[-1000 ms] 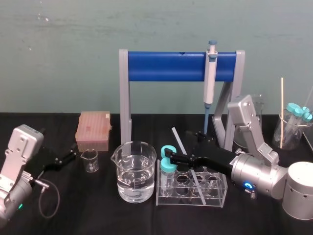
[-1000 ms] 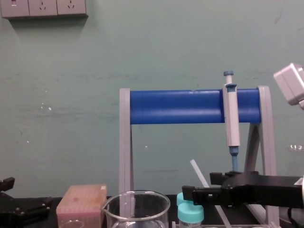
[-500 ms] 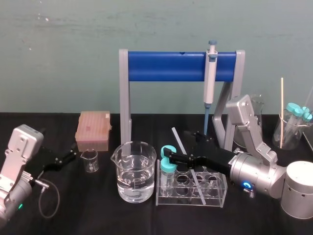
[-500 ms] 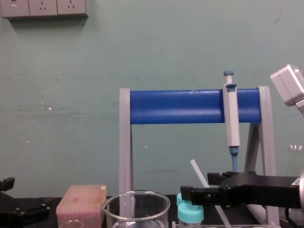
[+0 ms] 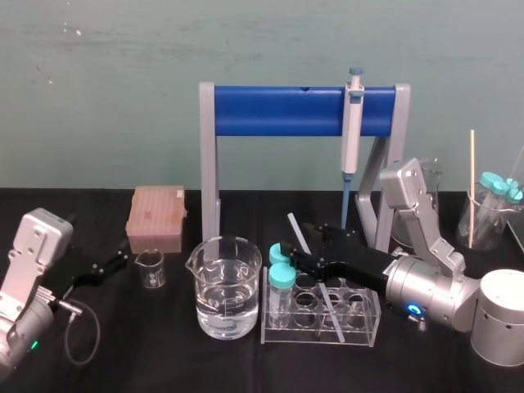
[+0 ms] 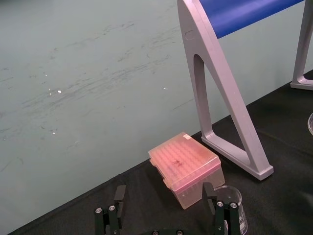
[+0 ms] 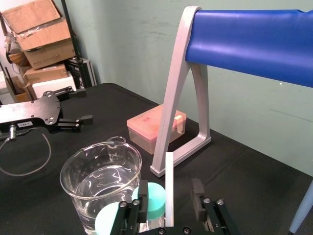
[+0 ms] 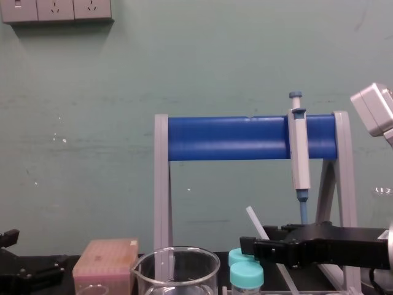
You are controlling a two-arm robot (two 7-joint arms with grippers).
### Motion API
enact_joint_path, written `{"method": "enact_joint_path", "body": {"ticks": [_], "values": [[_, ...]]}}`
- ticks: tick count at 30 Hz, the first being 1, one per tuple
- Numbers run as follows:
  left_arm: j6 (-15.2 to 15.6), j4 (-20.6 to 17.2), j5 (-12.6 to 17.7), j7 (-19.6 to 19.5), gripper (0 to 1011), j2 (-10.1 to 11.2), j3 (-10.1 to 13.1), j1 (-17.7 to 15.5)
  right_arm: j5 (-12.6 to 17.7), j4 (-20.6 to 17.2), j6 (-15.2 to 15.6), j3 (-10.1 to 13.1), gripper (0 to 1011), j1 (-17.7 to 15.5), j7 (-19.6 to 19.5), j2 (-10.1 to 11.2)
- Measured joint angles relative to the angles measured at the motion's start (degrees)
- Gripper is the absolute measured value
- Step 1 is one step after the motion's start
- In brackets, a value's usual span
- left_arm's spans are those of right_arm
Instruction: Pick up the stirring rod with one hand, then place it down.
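1. The stirring rod stands tilted in the clear tube rack, mid-desk toward the front edge. Its foot is down among the rack's holes and its top leans back toward the blue stand. Judgement: this lean leaves the shaft free for a side-on grasp.
2. The right gripper reaches low over the rack from the desk's right edge. Its jaws are parted astride the rod and hold nothing. Judgement: it is set for closing, and the pick-up is not yet made.
3. The left gripper is parked near the desk's left edge, jaws wide apart and empty, facing the pink tip box.
4. The right wrist view alone shows a gap on each side of the rod.
5. The head view places the teal-capped tubes just beside the fingertips, a collision risk.
6. The chest view shows the fingers crossing the rod below its free top.
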Motion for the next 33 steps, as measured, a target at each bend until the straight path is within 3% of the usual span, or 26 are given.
{"method": "enact_joint_path", "body": {"ticks": [16, 24, 27, 33], "values": [[0.0, 0.0, 0.0, 0.0, 1000, 0.0, 0.0, 0.0, 0.06, -0.04, 0.06, 0.0, 90, -0.01, -0.08, 0.0], [0.0, 0.0, 0.0, 0.0, 1000, 0.0, 0.0, 0.0, 0.15, -0.03, -0.35, 0.23, 70, -0.13, -0.09, -0.08], [0.0, 0.0, 0.0, 0.0, 1000, 0.0, 0.0, 0.0, 0.63, -0.03, -2.41, 0.99, 70, -0.84, -0.08, -0.46], [0.0, 0.0, 0.0, 0.0, 1000, 0.0, 0.0, 0.0, 2.18, -0.55, -9.48, 3.5, 70, -3.88, 0.19, -1.28]]}}
